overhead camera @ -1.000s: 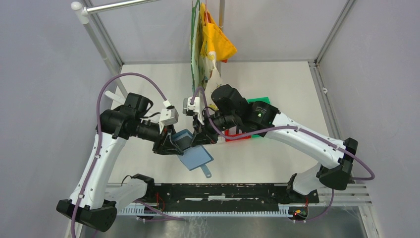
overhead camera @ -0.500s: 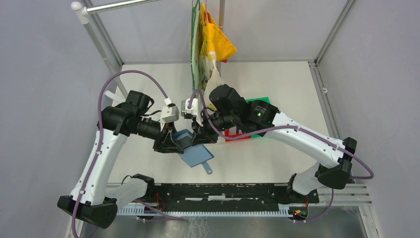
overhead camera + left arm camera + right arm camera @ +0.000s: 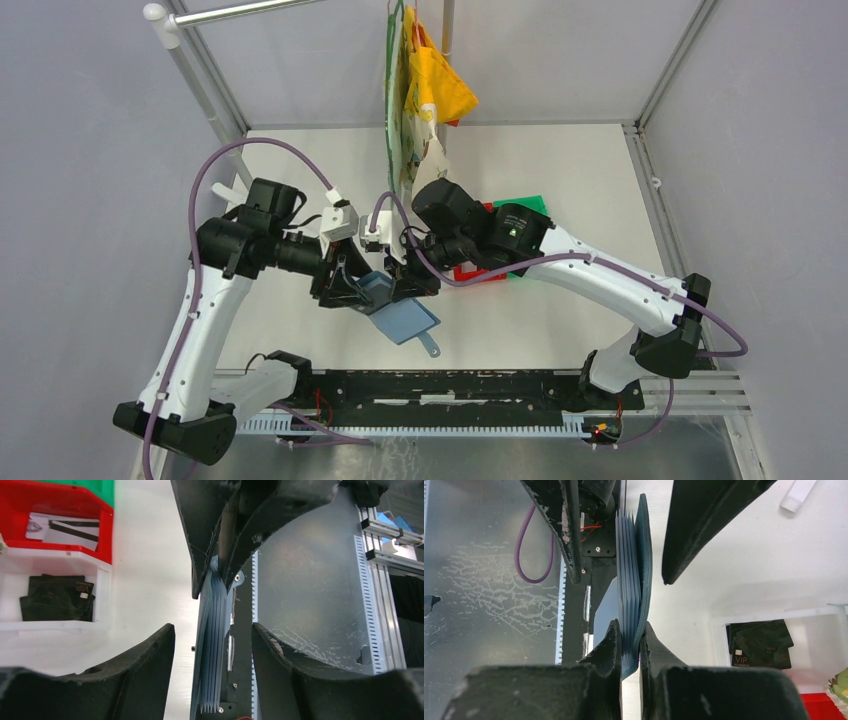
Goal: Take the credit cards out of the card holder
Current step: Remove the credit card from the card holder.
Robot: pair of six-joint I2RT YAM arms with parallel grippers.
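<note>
The teal-blue card holder (image 3: 405, 320) hangs above the table between both grippers, tab down. My right gripper (image 3: 405, 285) is shut on its upper edge; the right wrist view shows its jaws (image 3: 630, 625) pinching the blue leaves (image 3: 634, 570). My left gripper (image 3: 352, 290) is open, and the holder's edge (image 3: 212, 655) stands between its spread jaws (image 3: 212, 627) without touching them. Black credit cards (image 3: 55, 597) lie in a white bin, also seen in the right wrist view (image 3: 759, 642). A pale card (image 3: 62, 527) lies in a red bin. No card shows inside the holder.
The red bin (image 3: 475, 272) and a green bin (image 3: 525, 205) sit right of centre, partly under my right arm. Yellow and green bags (image 3: 415, 90) hang from above at the back centre. A black rail (image 3: 450, 385) runs along the near edge.
The left wrist has shifted a little toward the back, the right wrist a little toward the near edge, and the card holder a little to the right. The right gripper stays clamped on it.
</note>
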